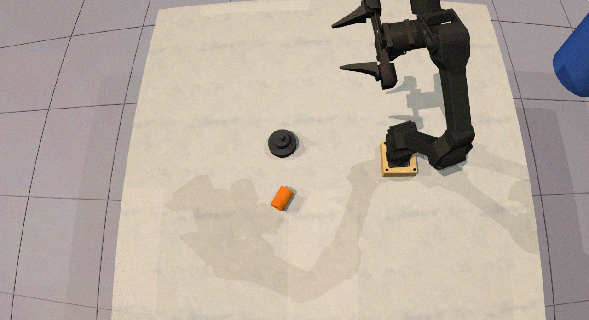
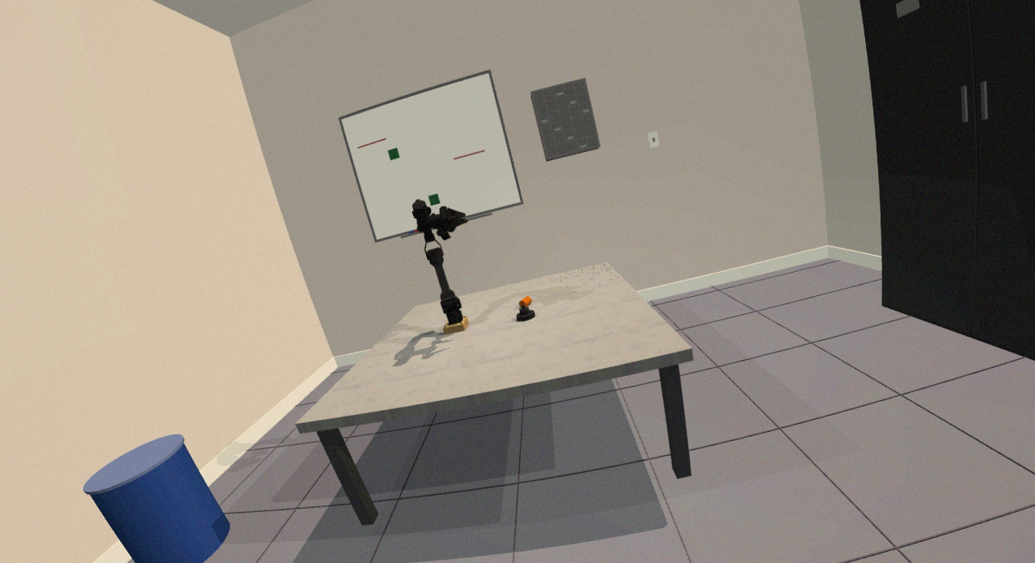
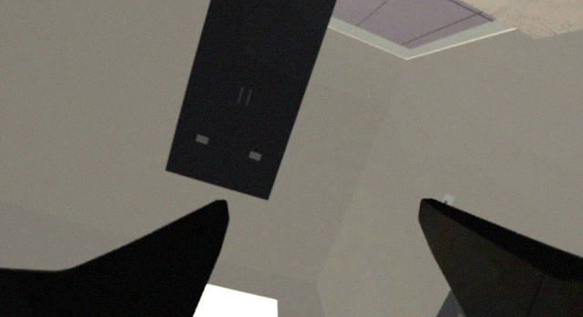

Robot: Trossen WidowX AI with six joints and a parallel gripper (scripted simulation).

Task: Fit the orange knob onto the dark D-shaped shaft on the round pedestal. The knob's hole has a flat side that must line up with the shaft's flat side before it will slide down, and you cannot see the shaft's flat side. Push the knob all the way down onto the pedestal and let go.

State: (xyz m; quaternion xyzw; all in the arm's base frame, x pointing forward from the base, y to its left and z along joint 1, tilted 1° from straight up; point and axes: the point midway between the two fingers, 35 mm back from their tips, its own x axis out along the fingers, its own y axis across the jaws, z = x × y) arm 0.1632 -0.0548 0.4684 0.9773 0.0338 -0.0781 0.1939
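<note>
The orange knob (image 1: 282, 198) (image 2: 525, 300) lies on its side on the table, apart from the pedestal. The dark round pedestal (image 1: 271, 149) (image 2: 525, 315) stands on the table with its short shaft (image 1: 282, 137) pointing up; the shaft's flat side cannot be made out. My gripper (image 1: 336, 47) (image 3: 322, 209) is open and empty, with its fingers wide apart. It is raised high above the table, well away from the knob and the pedestal. The wrist view shows neither the knob nor the pedestal.
The arm's yellow base block (image 1: 399, 171) (image 2: 455, 327) sits on the table (image 1: 205, 91) (image 2: 579, 349), to the right of the pedestal in the top view. A blue bin (image 1: 574, 59) (image 2: 162, 509) stands on the floor beyond the table. Arm shadows fall across the table top.
</note>
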